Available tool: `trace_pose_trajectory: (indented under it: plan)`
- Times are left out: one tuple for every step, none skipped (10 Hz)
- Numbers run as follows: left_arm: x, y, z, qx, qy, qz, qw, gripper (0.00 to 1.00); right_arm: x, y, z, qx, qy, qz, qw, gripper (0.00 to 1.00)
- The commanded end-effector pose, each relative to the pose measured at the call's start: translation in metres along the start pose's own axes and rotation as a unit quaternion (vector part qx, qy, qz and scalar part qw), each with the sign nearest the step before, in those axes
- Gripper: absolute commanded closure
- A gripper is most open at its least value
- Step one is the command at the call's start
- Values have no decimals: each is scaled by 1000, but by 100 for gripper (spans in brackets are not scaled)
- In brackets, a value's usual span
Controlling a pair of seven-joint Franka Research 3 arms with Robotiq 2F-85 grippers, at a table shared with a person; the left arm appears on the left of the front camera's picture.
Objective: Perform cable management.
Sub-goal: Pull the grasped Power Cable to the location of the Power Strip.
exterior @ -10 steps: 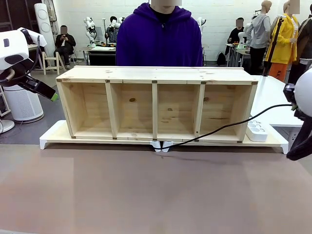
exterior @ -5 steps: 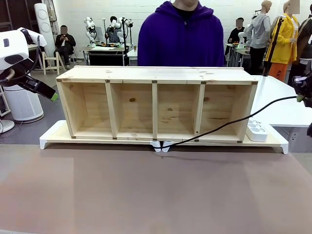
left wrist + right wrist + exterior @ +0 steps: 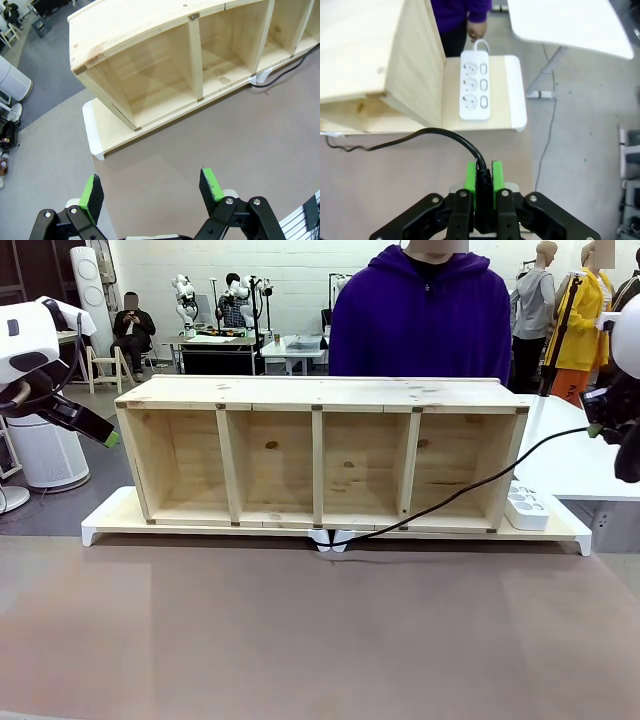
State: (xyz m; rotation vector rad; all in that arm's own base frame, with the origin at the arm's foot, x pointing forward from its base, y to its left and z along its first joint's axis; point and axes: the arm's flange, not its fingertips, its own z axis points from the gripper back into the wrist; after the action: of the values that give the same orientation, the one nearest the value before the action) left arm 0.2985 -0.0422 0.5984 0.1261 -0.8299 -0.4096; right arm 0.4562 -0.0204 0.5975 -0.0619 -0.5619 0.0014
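The cable (image 3: 470, 488) is a thin black cord running from a white clip (image 3: 333, 538) at the shelf's front edge up and right to my right gripper (image 3: 598, 428). That gripper hangs above the table's right end. In the right wrist view the right gripper (image 3: 483, 184) is shut on the cable (image 3: 440, 134), which loops left toward the shelf. The plug is visible between the pads. My left gripper (image 3: 108, 436) hovers off the shelf's left end, and in its wrist view the left gripper (image 3: 151, 189) is open with nothing between its fingers.
A wooden shelf (image 3: 320, 390) with several open compartments stands on a pale wooden board (image 3: 110, 515). A white power strip (image 3: 527, 508) lies on the board's right end, just below my right gripper. A person in a purple hoodie (image 3: 420, 320) stands behind the shelf. The brown tabletop (image 3: 320, 640) lies in front.
My right gripper has risen with the cable, lifting its right end higher. The person has stepped to the right behind the shelf. The left arm has stayed put.
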Motion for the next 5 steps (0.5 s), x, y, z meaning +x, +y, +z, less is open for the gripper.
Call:
trace_pose_trajectory:
  plan:
    - [2, -1, -2, -1, -7, 5, 1000, 0, 31, 0, -2, 29, 5, -11, 1000, 84]
    - [2, -1, -2, -1, -7, 5, 1000, 0, 39, 3, -6, 24, 4, -15, 1000, 84]
    - [2, -1, -2, -1, -7, 5, 1000, 0, 45, 5, -10, 18, 8, -17, 1000, 84]
    - [2, -1, -2, -1, -7, 5, 1000, 0, 54, 3, -15, 9, 12, -27, 1000, 84]
    - [2, -1, -2, -1, -7, 5, 1000, 0, 63, -2, -22, 2, 26, -36, 999, 84]
